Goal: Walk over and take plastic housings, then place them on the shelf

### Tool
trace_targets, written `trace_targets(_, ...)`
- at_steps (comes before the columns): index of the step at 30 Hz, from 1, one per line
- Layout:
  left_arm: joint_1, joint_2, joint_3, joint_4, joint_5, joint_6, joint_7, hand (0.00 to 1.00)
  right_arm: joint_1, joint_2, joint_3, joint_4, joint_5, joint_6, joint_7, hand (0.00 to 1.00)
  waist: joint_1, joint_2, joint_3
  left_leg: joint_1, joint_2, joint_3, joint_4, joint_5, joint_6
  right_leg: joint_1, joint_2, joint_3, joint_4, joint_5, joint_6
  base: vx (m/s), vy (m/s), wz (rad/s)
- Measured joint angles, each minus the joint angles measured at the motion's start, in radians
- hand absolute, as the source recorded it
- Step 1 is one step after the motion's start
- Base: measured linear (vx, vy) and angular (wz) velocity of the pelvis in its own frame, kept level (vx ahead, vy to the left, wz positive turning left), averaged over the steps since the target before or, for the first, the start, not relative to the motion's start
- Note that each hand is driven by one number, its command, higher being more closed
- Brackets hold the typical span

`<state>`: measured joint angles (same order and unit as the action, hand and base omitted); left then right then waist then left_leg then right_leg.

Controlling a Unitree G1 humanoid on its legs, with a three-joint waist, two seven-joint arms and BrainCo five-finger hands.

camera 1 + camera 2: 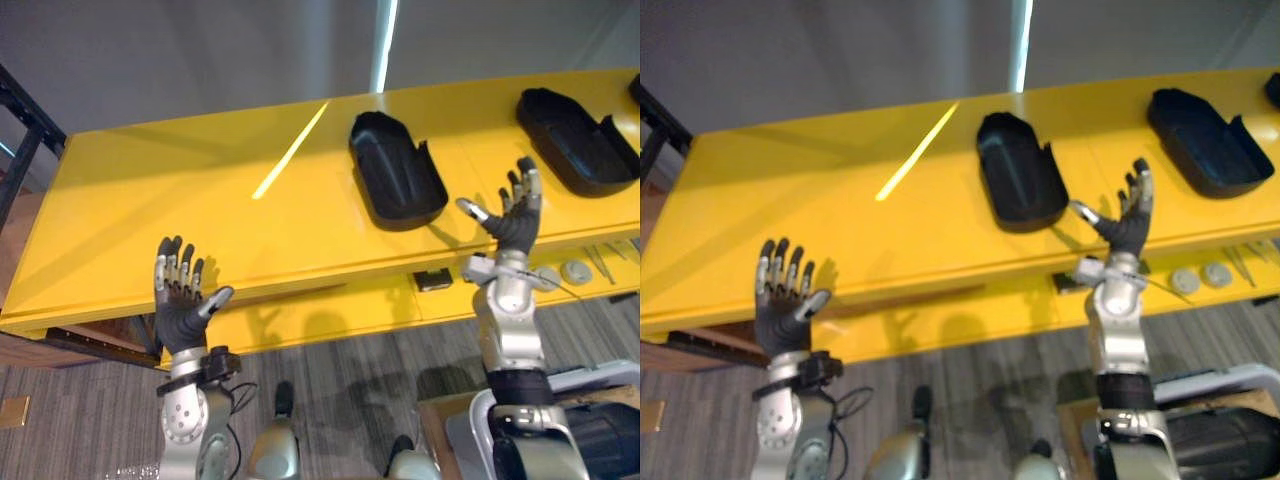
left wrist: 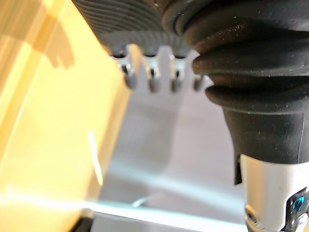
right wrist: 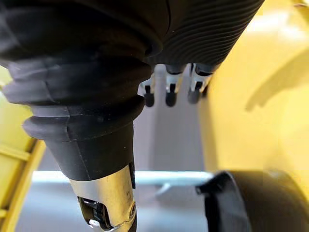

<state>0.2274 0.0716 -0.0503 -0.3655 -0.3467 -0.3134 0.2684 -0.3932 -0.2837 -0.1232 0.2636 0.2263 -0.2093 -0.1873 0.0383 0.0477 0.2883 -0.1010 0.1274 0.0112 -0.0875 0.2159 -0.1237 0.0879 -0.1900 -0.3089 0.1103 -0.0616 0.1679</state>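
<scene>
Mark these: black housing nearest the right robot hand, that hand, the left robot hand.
black housing (image 1: 395, 172): left eye view, on its hollow inside.
right robot hand (image 1: 514, 226): left eye view, middle of the hand.
left robot hand (image 1: 178, 312): left eye view, middle of the hand.

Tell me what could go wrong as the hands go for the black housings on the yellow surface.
1. The left hand is open far from the nearer housing, so the right hand, open beside it, might lift alone and tip it.
2. The right hand sits between that housing and the second housing; a wide sweep could bump either.
3. Small parts lie on the lower ledge beside the right wrist, which could knock them.
</scene>
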Motion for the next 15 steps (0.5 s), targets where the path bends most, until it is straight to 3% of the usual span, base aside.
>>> trace_targets(15,-0.004,0.001,0.013,-0.007,0.0,0.004,-0.002,0.0,-0.02,-0.021,0.043,0.123,0.096,0.078,0.149,0.0,0.003,0.0,0.0,-0.006,-0.002,-0.008,0.0,0.003,0.001,0.0,-0.001,-0.01,0.002,-0.006,-0.008,-0.02,-0.005,0.01)
